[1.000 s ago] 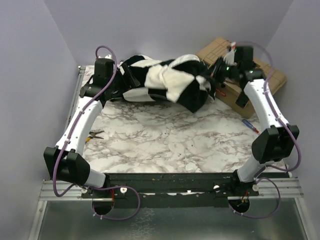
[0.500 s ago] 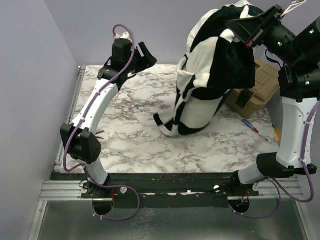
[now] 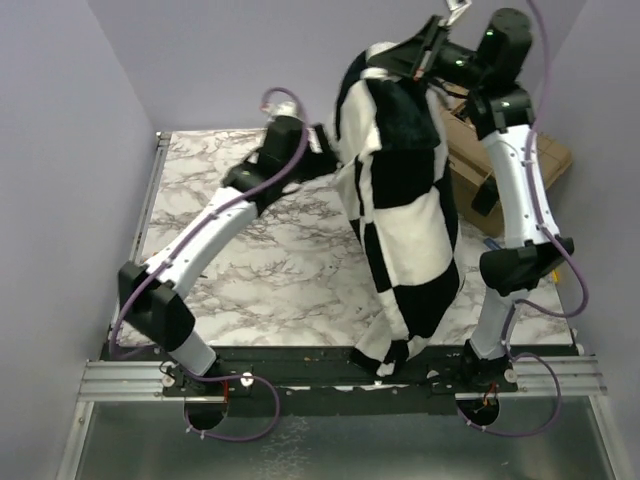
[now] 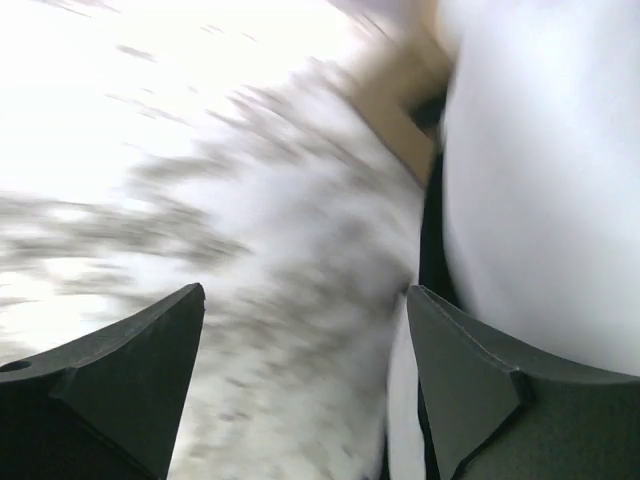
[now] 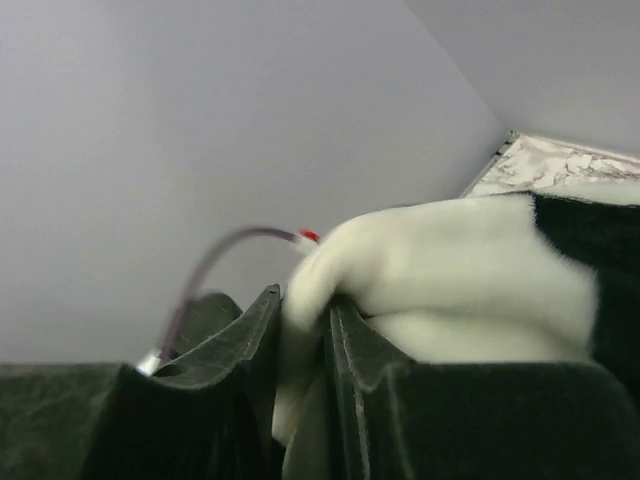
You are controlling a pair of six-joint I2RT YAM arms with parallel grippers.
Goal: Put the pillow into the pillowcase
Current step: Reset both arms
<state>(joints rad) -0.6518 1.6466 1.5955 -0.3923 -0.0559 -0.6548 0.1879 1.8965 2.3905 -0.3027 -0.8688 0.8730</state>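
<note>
Marble bench (image 3: 250,260) lies bare on the left, and the left arm reaches across it toward the middle. The left tool (image 4: 305,300) stands wide open with nothing between its fingers, just beside the hanging cloth. The pillowcase (image 3: 410,220) hangs in a long checked drape from high at the back down to the bench's near edge. Whether the pillow is inside it I cannot tell. At the top the right tool (image 5: 303,305) pinches a white fold of the pillowcase, its fingers nearly closed. Behind the right arm sits a tan plastic case (image 3: 545,155).
</note>
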